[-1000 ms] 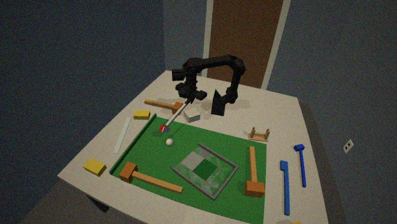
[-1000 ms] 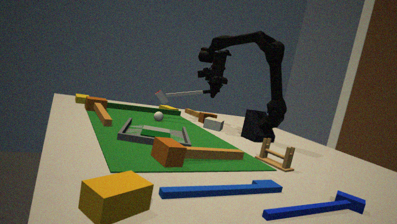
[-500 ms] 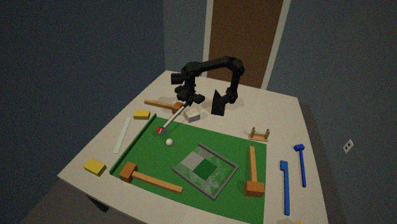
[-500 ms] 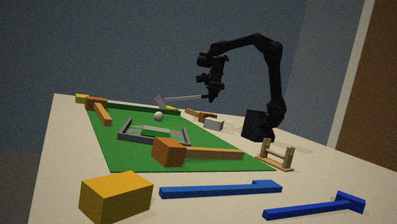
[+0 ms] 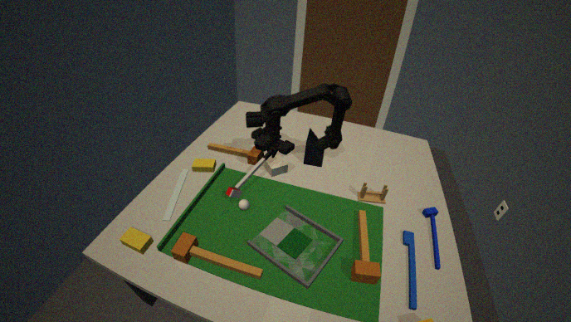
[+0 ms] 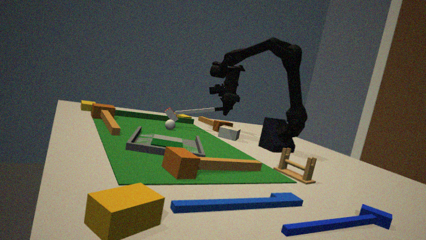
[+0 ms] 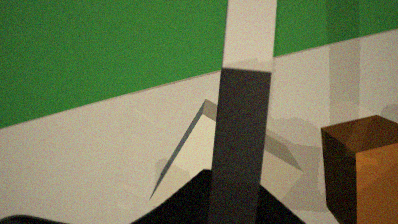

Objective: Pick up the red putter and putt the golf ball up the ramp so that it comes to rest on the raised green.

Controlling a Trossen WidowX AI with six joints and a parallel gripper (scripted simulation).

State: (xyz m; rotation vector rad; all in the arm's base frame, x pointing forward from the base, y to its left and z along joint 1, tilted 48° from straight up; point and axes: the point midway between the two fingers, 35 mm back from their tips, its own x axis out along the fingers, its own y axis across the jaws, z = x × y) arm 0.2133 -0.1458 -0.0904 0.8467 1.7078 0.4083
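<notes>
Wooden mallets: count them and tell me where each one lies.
3. One mallet lies on the green mat's near-left part, one mallet along the mat's right edge, and one mallet off the mat on the table beside the arm. None looks hidden.

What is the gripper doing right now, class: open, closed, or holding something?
Gripper: closed on the red putter by its handle end, its head hanging just behind the golf ball.

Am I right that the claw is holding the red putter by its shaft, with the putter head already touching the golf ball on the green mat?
Not quite. The claw does hold the red putter by its shaft, but the head is not touching the golf ball; the exterior view shows it just behind the ball.
</notes>
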